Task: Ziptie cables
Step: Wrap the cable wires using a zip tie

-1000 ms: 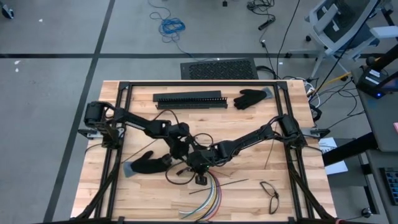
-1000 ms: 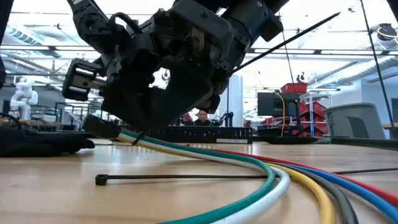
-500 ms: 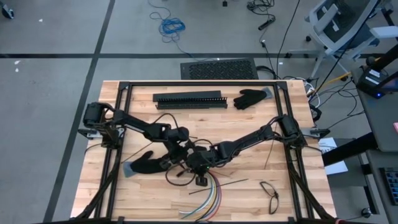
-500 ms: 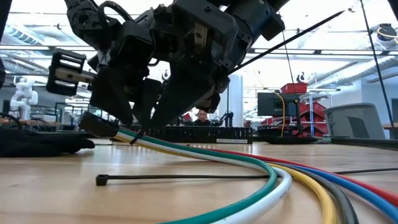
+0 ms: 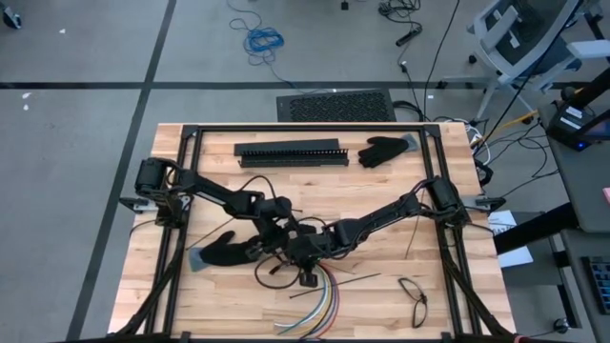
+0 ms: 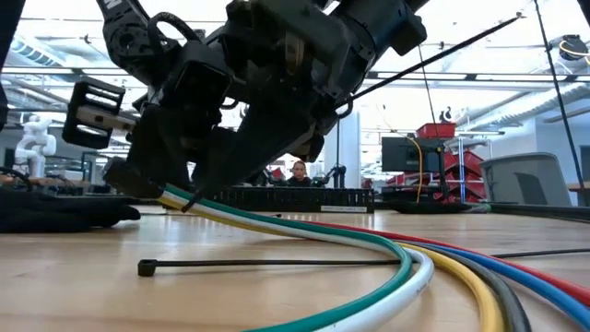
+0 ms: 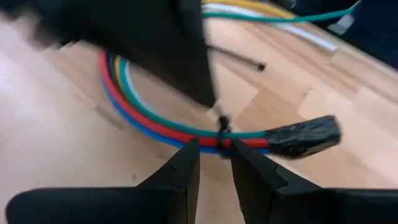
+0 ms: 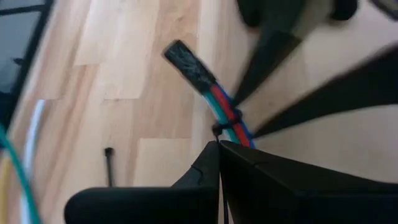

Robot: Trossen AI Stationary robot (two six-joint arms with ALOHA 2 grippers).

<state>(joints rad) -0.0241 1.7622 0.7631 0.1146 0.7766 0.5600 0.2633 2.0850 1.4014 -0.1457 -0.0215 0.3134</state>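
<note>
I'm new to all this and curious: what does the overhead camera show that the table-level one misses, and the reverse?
Only the overhead view shows glasses and the whole table. Only the table-level view shows a person in the room beyond and the head of a loose ziptie up close. Both show the coloured cables, the slotted bar and the arms meeting over the cables.

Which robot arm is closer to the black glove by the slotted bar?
Right. The right arm passes beside the glove; the left arm lies across the table. The left gripper and right gripper meet at the cables, mid-table.
</note>
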